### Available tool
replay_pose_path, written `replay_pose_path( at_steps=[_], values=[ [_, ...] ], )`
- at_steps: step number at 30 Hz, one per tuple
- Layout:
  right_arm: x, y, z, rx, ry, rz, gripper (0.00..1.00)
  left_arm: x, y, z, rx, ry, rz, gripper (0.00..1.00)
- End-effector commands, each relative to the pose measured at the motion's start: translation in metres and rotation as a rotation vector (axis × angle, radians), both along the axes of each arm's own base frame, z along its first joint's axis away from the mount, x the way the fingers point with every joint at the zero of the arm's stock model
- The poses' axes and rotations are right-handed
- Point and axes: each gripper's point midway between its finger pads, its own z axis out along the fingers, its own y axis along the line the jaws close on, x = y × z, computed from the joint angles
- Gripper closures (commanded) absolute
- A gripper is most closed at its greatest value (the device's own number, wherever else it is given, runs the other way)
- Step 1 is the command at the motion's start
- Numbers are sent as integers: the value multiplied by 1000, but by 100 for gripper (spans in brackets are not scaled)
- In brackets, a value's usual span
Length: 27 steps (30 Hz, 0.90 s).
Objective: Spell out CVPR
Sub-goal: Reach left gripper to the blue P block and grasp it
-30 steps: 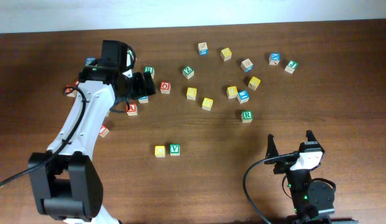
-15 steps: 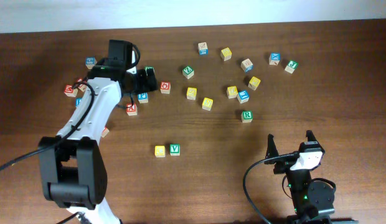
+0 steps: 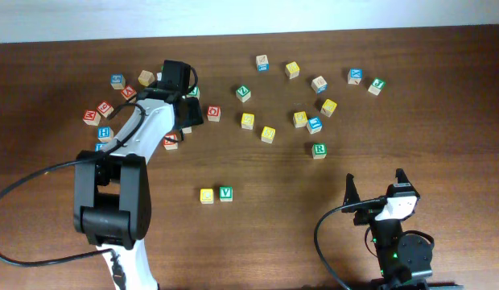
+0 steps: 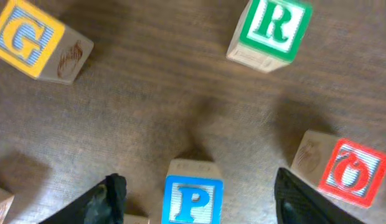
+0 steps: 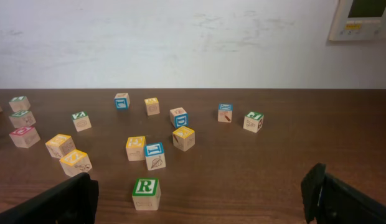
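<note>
Left gripper over the P, ready to pick

The left gripper point(image 4: 196, 198) hangs with its jaws wide apart and empty, the blue P point(image 4: 193, 200) centred between them on the table point(image 4: 149, 112). Best to drop straight, close on the P's flat sides and steer clear of the red block point(image 4: 348, 171) just beside it. The right gripper point(image 5: 200, 190) gapes empty, well apart. Count: two arms; two blocks in the row, a yellow block point(image 3: 206, 196) and V point(image 3: 225, 193); one P; two green Rs, R point(image 4: 271, 28) and second R point(image 3: 319, 150)
</note>
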Motion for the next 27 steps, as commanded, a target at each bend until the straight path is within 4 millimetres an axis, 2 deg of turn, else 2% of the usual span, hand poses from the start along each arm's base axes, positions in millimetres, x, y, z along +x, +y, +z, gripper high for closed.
replay_pose_path(
  at_steps=[1, 6, 9, 12, 13, 17, 27],
  values=[
    [0, -2, -3, -8, 7, -8, 2, 5, -2, -3, -7, -7, 13, 34],
    [0, -2, -3, -8, 7, -8, 2, 0, -1, -28, 3, 46, 13, 35],
    [0, -2, -3, -8, 7, -8, 2, 3, -1, -26, 1, 31, 12, 37],
    [0, -2, -3, -8, 7, -8, 2, 4, -1, -26, 1, 30, 12, 55],
    [0, -2, -3, -8, 7, -8, 2, 3, -1, -26, 1, 30, 12, 57],
    [0, -2, -3, -8, 7, -8, 2, 3, -1, -26, 1, 32, 12, 57],
    [0, -2, -3, -8, 7, -8, 2, 1, -1, -27, 2, 39, 12, 66]
  ],
)
